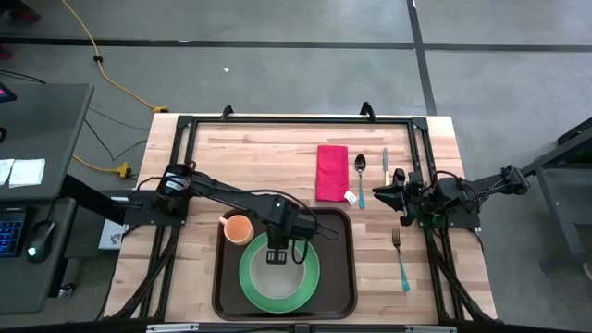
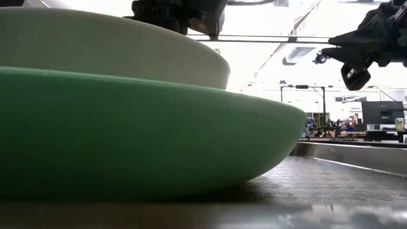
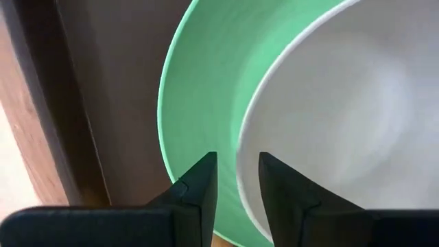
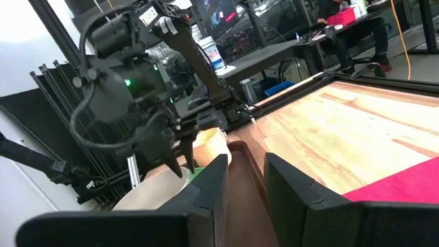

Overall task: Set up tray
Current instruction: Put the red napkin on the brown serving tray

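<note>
The dark brown tray (image 1: 339,242) lies at the table's near edge. On it rests a green plate (image 1: 311,277), and a white bowl (image 1: 277,274) sits in the plate; the low view shows the bowl (image 2: 95,44) resting on the plate (image 2: 127,127). An orange cup (image 1: 238,228) stands in the tray's far left corner. My left gripper (image 1: 277,253) is over the bowl's far rim, pointing down, its fingers a little apart (image 3: 238,165). My right gripper (image 1: 375,192) waits in the air at the table's right, slightly open (image 4: 245,165). My left gripper stands astride the bowl's rim (image 3: 240,154) from above, one finger (image 3: 281,185) over the bowl's inside and the other (image 3: 202,182) over the green plate (image 3: 206,82). Green shows in the gap beside the rim. I cannot tell whether either finger touches the bowl.
A red napkin (image 1: 332,172), a spoon (image 1: 360,176) and a knife (image 1: 385,165) lie on the wood beyond the tray. A fork (image 1: 400,257) lies to the tray's right. A black metal frame (image 1: 296,118) runs round the table's edges.
</note>
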Tool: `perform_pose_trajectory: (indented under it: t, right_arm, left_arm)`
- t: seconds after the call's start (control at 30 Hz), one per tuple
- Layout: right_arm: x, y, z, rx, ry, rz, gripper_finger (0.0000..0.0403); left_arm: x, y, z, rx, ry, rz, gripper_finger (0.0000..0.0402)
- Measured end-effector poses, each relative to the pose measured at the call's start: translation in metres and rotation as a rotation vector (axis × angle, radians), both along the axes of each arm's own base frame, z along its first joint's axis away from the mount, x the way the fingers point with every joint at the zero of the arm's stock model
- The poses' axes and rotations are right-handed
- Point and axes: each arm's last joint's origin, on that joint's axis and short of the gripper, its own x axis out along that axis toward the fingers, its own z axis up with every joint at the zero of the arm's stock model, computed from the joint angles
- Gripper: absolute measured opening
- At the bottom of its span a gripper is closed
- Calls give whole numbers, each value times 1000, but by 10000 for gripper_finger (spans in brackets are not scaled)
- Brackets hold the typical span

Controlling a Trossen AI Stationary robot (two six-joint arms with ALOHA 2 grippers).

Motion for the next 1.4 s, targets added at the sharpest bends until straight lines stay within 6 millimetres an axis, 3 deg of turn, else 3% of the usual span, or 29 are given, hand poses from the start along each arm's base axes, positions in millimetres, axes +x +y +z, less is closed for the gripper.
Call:
perform_pose_trajectory:
  t: [0.1, 0.47, 0.77, 1.03, 1.4]
  right_arm:
    - [0, 0, 0, -1, 0, -1, 74]
    - [1, 0, 0, -3, 7, -25, 74]
    - [1, -1, -1, -6, 14, -31, 74]
    - [1, -1, -1, -6, 16, -34, 74]
    - [1, -1, -1, -14, 20, -47, 74]
  left_arm:
    - [-2, 1, 14, 22, -16, 3, 136]
    - [-19, 11, 97, 147, -260, 44, 136]
    - [-49, 22, 138, 231, -349, 77, 136]
    - [-74, 31, 160, 291, -396, 100, 136]
    - [-97, 39, 167, 407, -318, 102, 136]
